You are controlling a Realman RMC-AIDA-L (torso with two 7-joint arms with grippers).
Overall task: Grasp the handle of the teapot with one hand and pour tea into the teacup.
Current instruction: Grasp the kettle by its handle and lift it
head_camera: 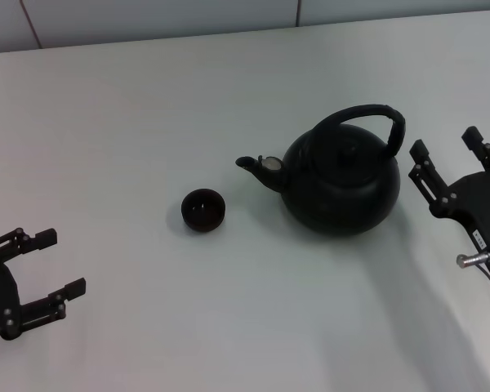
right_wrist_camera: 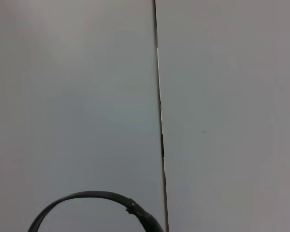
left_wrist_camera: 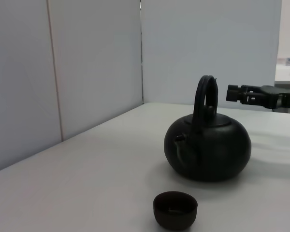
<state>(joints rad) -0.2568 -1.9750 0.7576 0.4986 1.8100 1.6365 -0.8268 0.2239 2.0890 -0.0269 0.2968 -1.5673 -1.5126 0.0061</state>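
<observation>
My left gripper [head_camera: 53,263] sits low near the table's [head_camera: 131,106] front-left, fingers apart, pointing right. Wide bare table btwn it and the cup [head_camera: 202,210]. Cup stands just left of the spout; pot [head_camera: 341,188] upright mid-table, handle [head_camera: 367,118] arched overhead. My right gripper [head_camera: 447,159] hangs beside the pot's right, fingers apart, not touching.

matte black teapot [head_camera: 340,186], black teacup [head_camera: 202,209], white table [head_camera: 131,122]

The teacup [head_camera: 203,210] stands left of the teapot [head_camera: 340,184], seemingly just before its spout.
</observation>
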